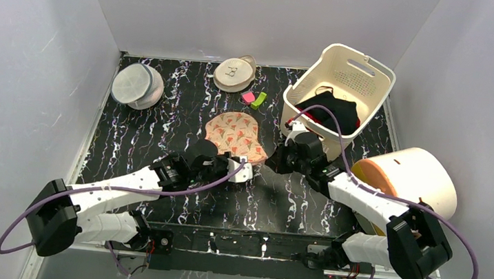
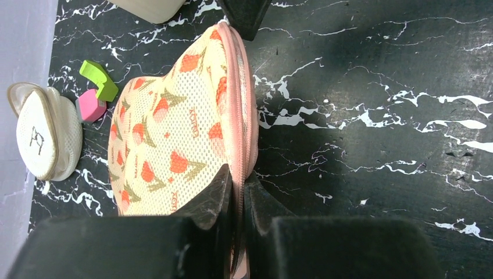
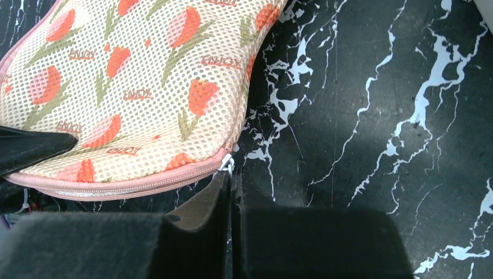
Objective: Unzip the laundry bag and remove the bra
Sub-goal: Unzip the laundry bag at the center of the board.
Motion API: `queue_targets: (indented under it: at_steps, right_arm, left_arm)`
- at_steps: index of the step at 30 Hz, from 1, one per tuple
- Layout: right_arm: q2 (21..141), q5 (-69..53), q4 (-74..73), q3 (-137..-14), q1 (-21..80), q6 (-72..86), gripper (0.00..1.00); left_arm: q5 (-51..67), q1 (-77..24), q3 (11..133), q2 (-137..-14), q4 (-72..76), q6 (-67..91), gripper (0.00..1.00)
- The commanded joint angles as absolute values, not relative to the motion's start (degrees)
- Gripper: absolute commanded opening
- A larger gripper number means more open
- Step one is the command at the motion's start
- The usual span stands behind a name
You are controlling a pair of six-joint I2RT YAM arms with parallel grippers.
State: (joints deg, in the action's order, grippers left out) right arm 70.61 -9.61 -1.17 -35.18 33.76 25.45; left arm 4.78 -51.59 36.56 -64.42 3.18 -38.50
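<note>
Black white-veined marble tabletop (image 1: 185, 109), plain grey walls (image 1: 243, 14) on three sides

Lab robot cell: plain white walls (image 1: 31, 54) boxing in marble-print tabletop (image 1: 292, 207).

The bag (image 3: 134, 87) carries one word, ENJOY, printed in small red capitals again and again between its tulips. In the left wrist view the same word runs sideways. The round beige pouch (image 2: 43, 136) bears a dark monogram — too small to read.
</note>
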Motion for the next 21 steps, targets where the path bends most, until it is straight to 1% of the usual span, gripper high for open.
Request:
queue_targets:
  at_steps: [1, 6, 13, 18, 21]
  right_arm:
    - [72.88, -3.68, -4.61, -39.33, 31.82, 21.03, 0.0]
    - [73.81, -6.2, -6.05, -40.56, 31.9, 20.78, 0.0]
    - [74.47, -3.54, -6.53, -40.51, 31.9, 18.69, 0.01]
    - [74.55, -2.47, -1.98, -38.53, 31.89, 16.88, 0.01]
    - [73.83, -3.43, -2.05, -38.79, 31.9, 17.39, 0.04]
  left_arm:
    - [2.6, -51.21, 36.18, -60.58, 2.95, -39.67, 0.0]
    - [5.96, -51.2, 37.74, -62.58, 0.84, -39.9, 0.0]
    - [7.02, -51.17, 37.03, -60.07, 1.39, -40.05, 0.0]
    - [6.56, -51.15, 36.17, -58.16, 2.3, -40.21, 0.0]
    - [8.13, -51.15, 37.0, -59.28, 1.25, -39.89, 0.0]
